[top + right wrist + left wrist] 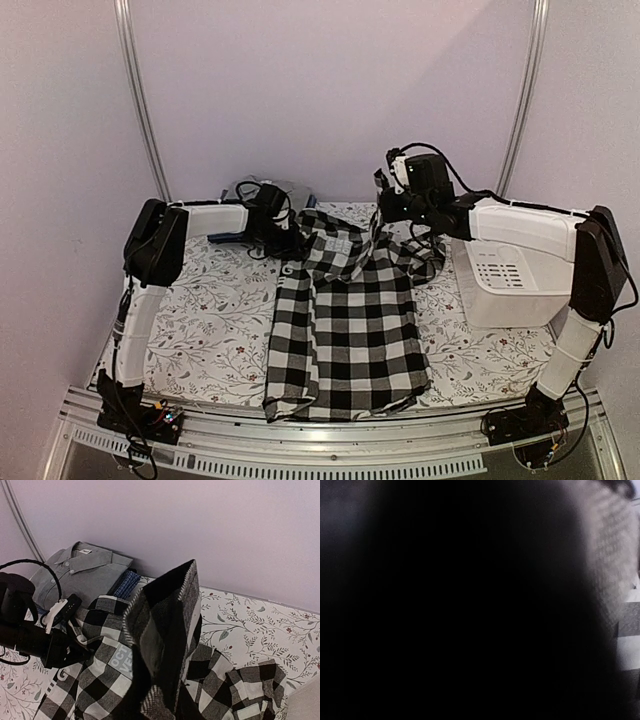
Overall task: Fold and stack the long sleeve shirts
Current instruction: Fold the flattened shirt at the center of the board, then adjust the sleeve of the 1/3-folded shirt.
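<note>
The checked shirt lies open on the bench, with its hem at the near edge and its collar toward the far wall. The right claw holds the end of the left sleeve, brought across the shirt and raised above the collar. Cloth covers its fingers, but the fabric hangs from it, so it is judged to be clamped on the checked shirt. The left claw sits low at the left shoulder. Its wrist view is dark, but the claw is nearly together and may hold cloth. The grey shirt lies folded at the far left, just behind the left claw, with the blue shirt showing at its edge. Hazards:

1. If the left claw has no hold, a pull by the right claw drags the whole garment sideways instead of folding it.
2. The raised cloth is bunched, and the loose sleeve lies crumpled between the collar and the basket. Laying it down in this condition traps a lump inside the fold.
3. A thin pinch may slip and drop the sleeve short of the fold line.
4. Rearward motion of the left arm may disturb the two folded shirts.
</note>
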